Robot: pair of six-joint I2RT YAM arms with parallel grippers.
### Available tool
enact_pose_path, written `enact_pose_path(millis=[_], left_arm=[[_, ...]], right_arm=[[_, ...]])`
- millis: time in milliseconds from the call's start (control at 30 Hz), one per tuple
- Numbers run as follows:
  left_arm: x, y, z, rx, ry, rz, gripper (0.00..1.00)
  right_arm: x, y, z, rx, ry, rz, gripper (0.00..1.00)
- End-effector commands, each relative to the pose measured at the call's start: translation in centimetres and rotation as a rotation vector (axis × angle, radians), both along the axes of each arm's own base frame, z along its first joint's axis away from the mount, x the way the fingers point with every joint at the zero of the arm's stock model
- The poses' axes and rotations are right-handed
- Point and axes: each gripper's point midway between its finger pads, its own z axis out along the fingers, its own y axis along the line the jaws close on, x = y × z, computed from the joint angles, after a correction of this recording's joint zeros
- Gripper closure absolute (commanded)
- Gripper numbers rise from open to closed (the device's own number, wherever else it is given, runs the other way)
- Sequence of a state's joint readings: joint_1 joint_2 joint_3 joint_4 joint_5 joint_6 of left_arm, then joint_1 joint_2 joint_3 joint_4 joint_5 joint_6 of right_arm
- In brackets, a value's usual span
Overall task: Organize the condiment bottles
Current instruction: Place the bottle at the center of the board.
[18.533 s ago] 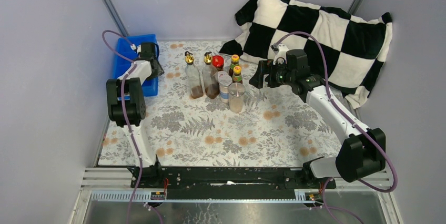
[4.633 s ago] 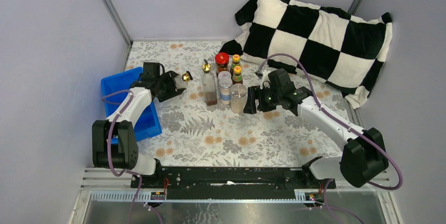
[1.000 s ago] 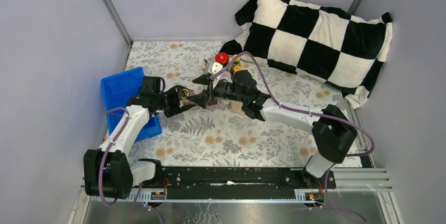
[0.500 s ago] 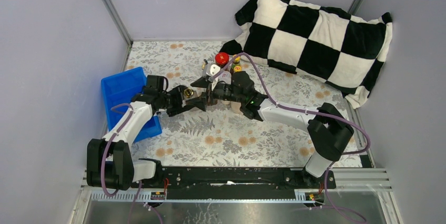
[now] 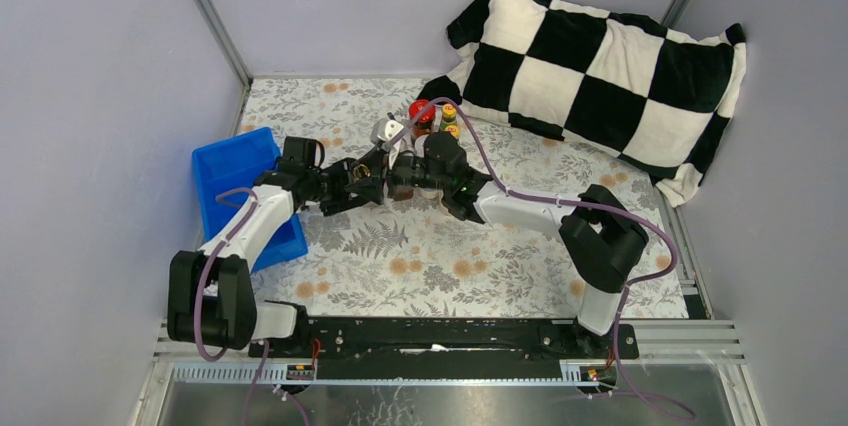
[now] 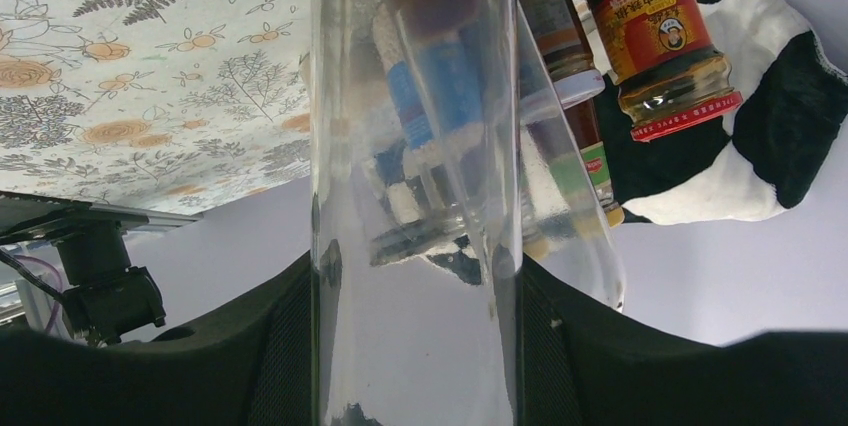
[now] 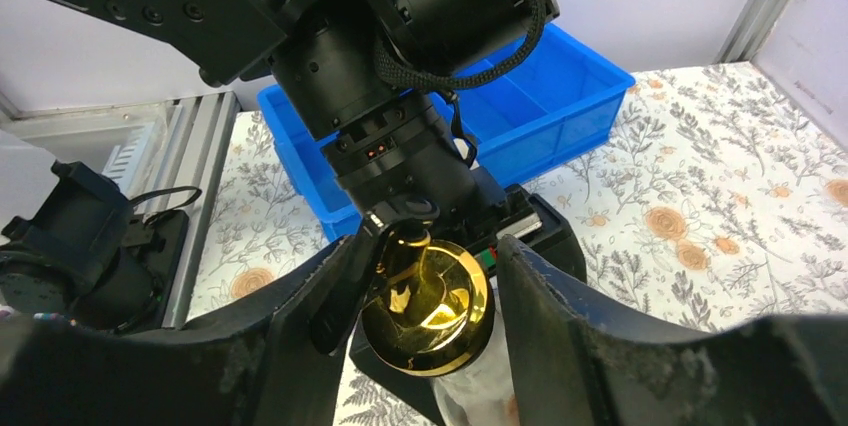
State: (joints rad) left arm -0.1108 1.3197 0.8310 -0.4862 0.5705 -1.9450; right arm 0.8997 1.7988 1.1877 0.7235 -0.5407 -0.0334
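From above, your arms [image 5: 250,231] meet over the worktop [image 5: 450,256], between the blue tray [image 5: 225,161] and the other bottles [image 5: 430,116]. Left wrist view: your left fingers [image 6: 285,356] grip the clear bottle [image 6: 415,196] by its sides. The dark sauce bottle [image 6: 655,36] behind has a red label; I cannot read it. Right wrist view: your right fingers [image 7: 560,346] sit round the gold top [image 7: 425,306]; I cannot tell if they squeeze. It looks like a hand-over, so grip firmly before the left lets go.
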Motion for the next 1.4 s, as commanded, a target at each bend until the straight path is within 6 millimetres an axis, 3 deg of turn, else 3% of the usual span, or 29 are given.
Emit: enact_pose_path(millis=[0, 133, 300, 433, 500, 700, 1000, 1367], left_arm=[[1.2, -0.9, 2.4, -0.029, -0.107, -0.061, 0.97], [1.5, -1.1, 2.4, -0.026, -0.120, -0.088, 0.91], [1.7, -1.1, 2.1, -0.011, -0.120, -0.100, 0.89], [1.7, -0.9, 2.0, 0.003, -0.122, -0.097, 0.89], [1.8, -0.9, 1.9, 0.010, -0.118, -0.102, 0.89], [2.1, -0.7, 1.1, 0.025, -0.114, -0.115, 0.50], [2.2, -0.3, -0.2, 0.052, -0.090, -0.140, 0.11], [3.7, 0.8, -1.7, 0.044, -0.063, -0.150, 0.05]], right_arm=[[0.5, 1.0, 2.8, 0.054, -0.052, -0.009, 0.43], [1.2, 1.3, 2.5, 0.024, -0.037, -0.030, 0.51], [1.9, 1.5, 1.9, -0.007, -0.021, -0.057, 0.76], [2.2, 1.5, 1.5, -0.023, -0.018, -0.069, 0.83], [2.4, 1.5, 1.4, -0.028, -0.017, -0.079, 0.84], [2.7, 1.1, 0.9, -0.049, -0.022, -0.103, 0.84], [3.0, 0.9, 0.5, -0.066, -0.026, -0.117, 0.83], [3.3, 0.4, 0.1, -0.073, -0.019, -0.126, 0.81]])
